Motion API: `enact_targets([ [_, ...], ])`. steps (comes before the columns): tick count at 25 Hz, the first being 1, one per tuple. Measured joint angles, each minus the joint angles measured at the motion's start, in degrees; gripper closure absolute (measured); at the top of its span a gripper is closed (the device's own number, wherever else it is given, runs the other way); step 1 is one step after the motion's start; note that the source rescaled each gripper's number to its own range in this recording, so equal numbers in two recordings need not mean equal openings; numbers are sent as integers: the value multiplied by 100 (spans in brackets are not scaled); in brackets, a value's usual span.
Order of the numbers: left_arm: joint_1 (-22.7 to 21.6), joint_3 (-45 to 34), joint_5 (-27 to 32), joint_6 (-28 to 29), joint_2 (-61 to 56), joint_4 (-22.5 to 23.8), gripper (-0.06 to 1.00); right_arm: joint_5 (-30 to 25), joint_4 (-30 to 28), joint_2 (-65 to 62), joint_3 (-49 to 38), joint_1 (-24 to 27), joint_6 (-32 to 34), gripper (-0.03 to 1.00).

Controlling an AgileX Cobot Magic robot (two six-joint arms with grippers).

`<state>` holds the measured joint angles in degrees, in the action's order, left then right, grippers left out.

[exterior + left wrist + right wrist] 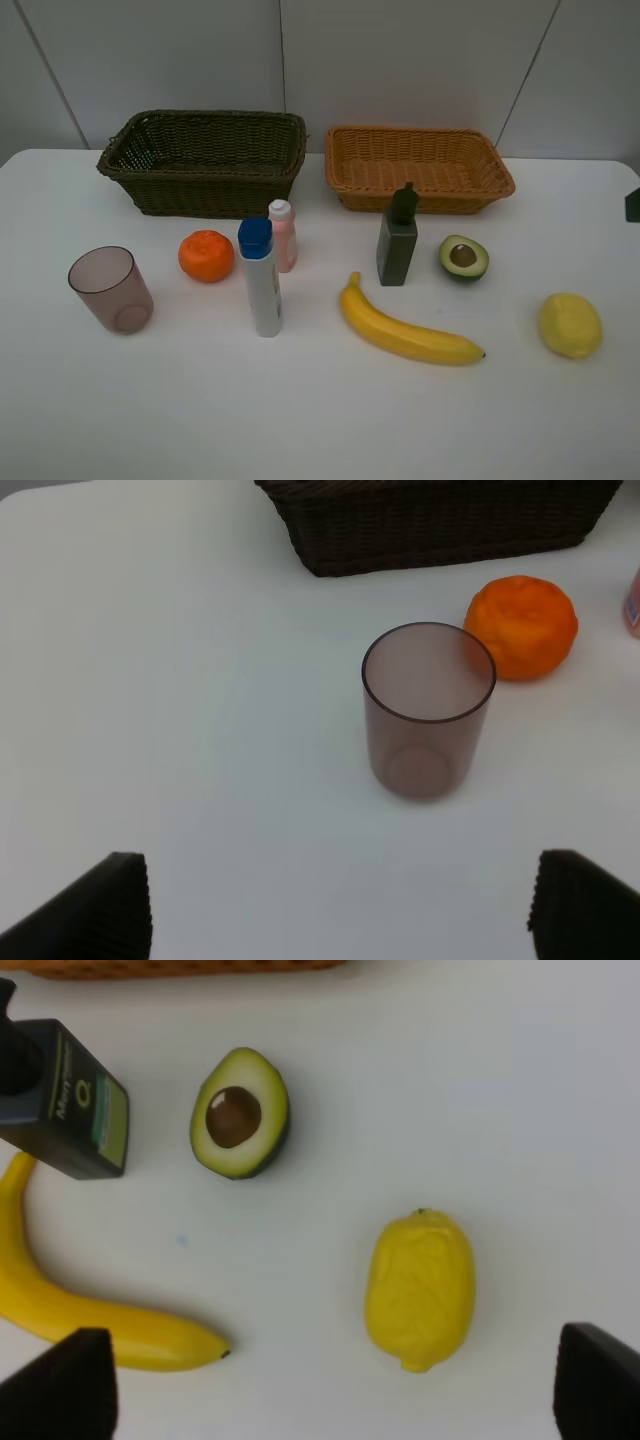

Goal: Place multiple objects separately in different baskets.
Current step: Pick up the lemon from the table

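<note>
Scene on a white table (320, 420), with the two pincers read from their wrist views. The left pincer (340, 910) stands wide apart with nothing between its dark fingertips; the right pincer (330, 1385) is spread equally wide and likewise grips nothing. The deep, dark olive-brown woven wicker basket (205, 190) lies farthest ahead of the left pincer, its woven inside partly in view. The shallower orange-tan wicker basket (470, 195) lies farthest ahead of the right pincer, its inside also partly in view. All eight objects rest on the table in front of the baskets. The yellow banana (400, 330) lies flat, off to the right pincer's inner side, towards the other arm. The tall white bottle with a blue cap (263, 290) stands upright, well off to the left pincer's inner side. The dark green rectangular bottle (396, 250) stands beyond the banana's stem end, just before the orange-tan basket. The translucent mauve cup (112, 290) stands upright straight ahead of the left pincer, mouth up, its base visible through the wall. The yellow lemon (570, 325) is the nearest object ahead of the right pincer. The round orange (206, 256) sits just beyond the cup. The halved avocado (464, 258) lies cut face up, pit showing, beyond the lemon. The small pink bottle (284, 238) stands just behind the white bottle.
</note>
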<state>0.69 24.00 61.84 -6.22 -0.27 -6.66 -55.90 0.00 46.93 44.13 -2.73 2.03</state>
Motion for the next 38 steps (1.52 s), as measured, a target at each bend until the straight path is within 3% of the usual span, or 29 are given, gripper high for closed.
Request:
enact_targets([
  [6, 0, 0, 0, 0, 0, 0, -6, 390, -369, 934, 0, 6, 93, 11],
  [14, 0, 0, 0, 0, 0, 0, -6, 848, -410, 1929, 7, 54, 98, 11],
  [23, 0, 0, 0, 0, 0, 0, -6, 1103, -370, 2872, 9, 661, -279, 11],
  [38, 0, 0, 0, 0, 0, 0, -6, 1363, -333, 4261, 14, 708, -470, 11],
])
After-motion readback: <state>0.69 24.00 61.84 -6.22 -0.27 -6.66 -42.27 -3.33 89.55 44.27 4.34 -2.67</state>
